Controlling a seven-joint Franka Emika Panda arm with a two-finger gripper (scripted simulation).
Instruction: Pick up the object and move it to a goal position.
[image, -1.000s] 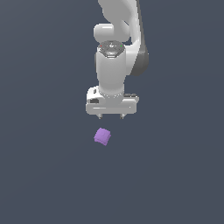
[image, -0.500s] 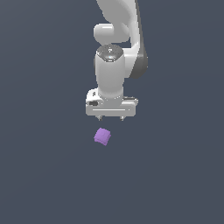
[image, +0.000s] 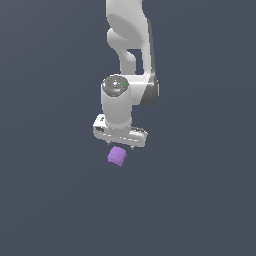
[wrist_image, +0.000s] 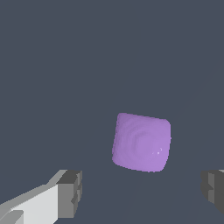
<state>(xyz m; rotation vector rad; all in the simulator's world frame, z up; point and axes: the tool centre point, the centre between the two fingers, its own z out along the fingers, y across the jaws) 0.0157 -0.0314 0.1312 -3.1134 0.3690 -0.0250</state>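
White hand (image: 120, 146) was seen pointing down over the dark grey surface (image: 50, 200), fingers spread wide and gripping nothing. In the exterior view only the short finger tips were visible under the hand body, one at each end. Purple cube (image: 117, 156) was found lying on the surface just below the hand, apart from it, slightly toward the exterior view's left of the hand's middle. Cube was turned at an angle to the hand's line. In the wrist view the cube (wrist_image: 141, 142) was seen between the two grey fingertips (wrist_image: 70, 193) but beyond them, with clear gaps on both sides; no contact was seen. Cube looked narrower than the gap between the fingers. Second fingertip was cut off at the picture edge. White arm (image: 129, 40) was seen rising above the hand and out of the frame.
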